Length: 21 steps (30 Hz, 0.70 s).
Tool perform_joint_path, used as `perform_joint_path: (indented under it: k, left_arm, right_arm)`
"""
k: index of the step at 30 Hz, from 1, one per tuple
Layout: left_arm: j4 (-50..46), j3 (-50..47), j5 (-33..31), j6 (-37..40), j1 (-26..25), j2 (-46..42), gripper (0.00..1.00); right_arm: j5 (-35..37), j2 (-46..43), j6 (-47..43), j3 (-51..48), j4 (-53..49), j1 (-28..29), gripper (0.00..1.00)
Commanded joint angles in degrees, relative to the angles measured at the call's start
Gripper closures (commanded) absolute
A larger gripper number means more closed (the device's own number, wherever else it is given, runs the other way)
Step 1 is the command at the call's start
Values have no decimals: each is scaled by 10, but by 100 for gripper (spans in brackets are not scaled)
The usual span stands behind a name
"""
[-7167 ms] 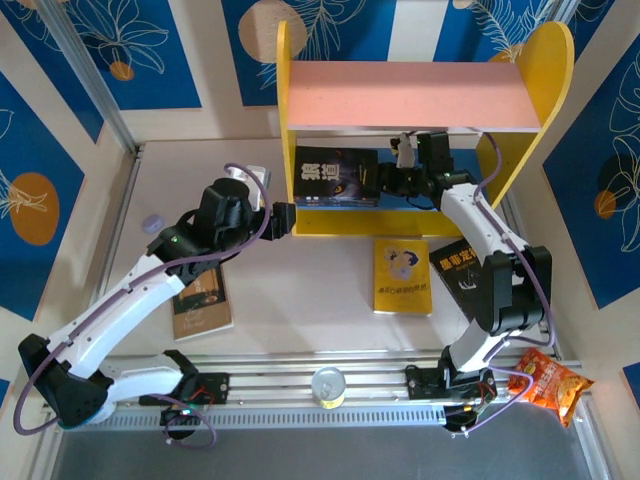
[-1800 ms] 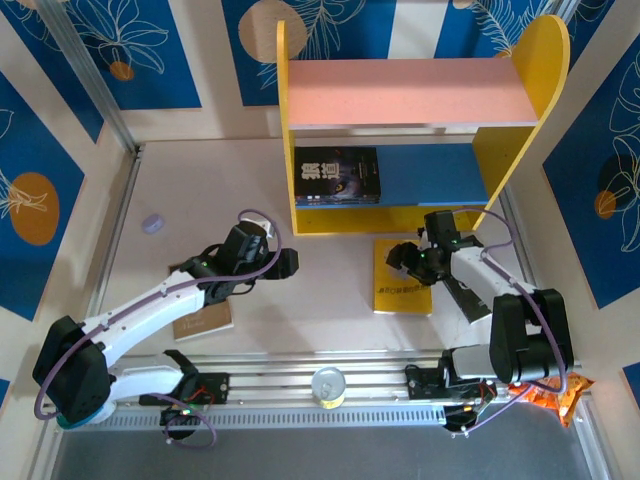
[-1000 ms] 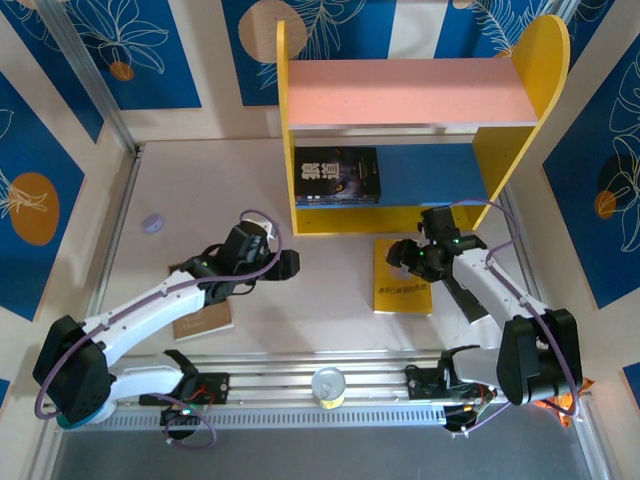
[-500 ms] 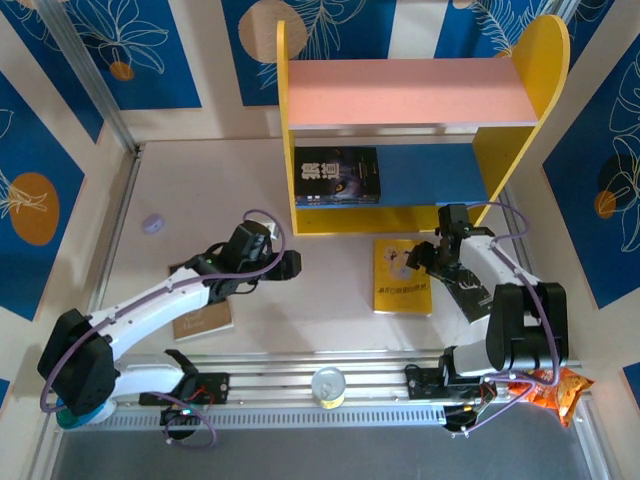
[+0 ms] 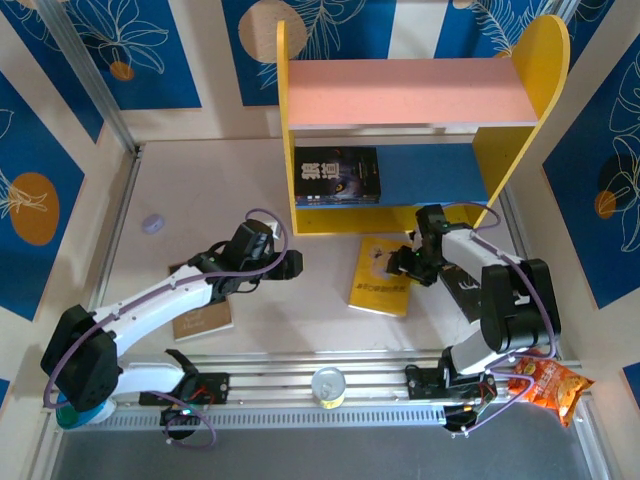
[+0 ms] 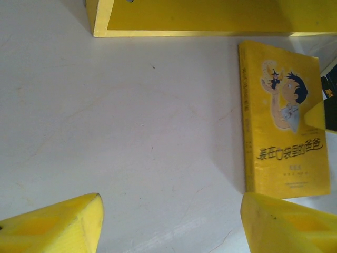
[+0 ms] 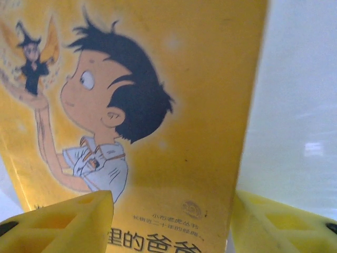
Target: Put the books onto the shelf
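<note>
A bright yellow cartoon book (image 5: 378,280) lies tilted on the table in front of the shelf (image 5: 415,95). My right gripper (image 5: 402,264) is at its upper right edge. In the right wrist view the open right gripper (image 7: 171,221) straddles that edge: one finger lies over the cover (image 7: 174,105), the other sits past it, partly behind the book. A black book (image 5: 337,177) lies on the lower tier. Another black book (image 5: 466,288) lies under my right arm. A tan book (image 5: 200,316) lies under my left arm. My left gripper (image 5: 290,263) hangs open and empty over bare table (image 6: 158,132), left of the yellow book (image 6: 284,121).
An orange snack bag (image 5: 546,381) lies at the near right corner. A can (image 5: 327,383) stands on the front rail. A small cap (image 5: 152,224) sits at the far left. The shelf's yellow base (image 6: 200,18) runs along the top of the left wrist view.
The yellow book has slid left and turned clockwise. My right gripper moved left onto its right edge and its jaws have widened. The left arm has come down.
</note>
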Motion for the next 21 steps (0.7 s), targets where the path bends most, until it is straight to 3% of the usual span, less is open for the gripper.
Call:
perform_joint_path:
  k: [1, 12, 17, 21]
  left_arm:
    - [3, 5, 3, 7, -4, 5, 31]
    - [11, -9, -5, 5, -5, 37, 31]
    - [14, -10, -3, 5, -5, 51, 31]
    - [22, -9, 4, 4, -4, 68, 31]
  right_arm:
    - [-48, 11, 31, 20, 23, 40, 41]
    - [-39, 63, 74, 70, 92, 193, 43]
    - [-19, 79, 53, 84, 91, 224, 44]
    - [-6, 71, 56, 68, 86, 213, 43]
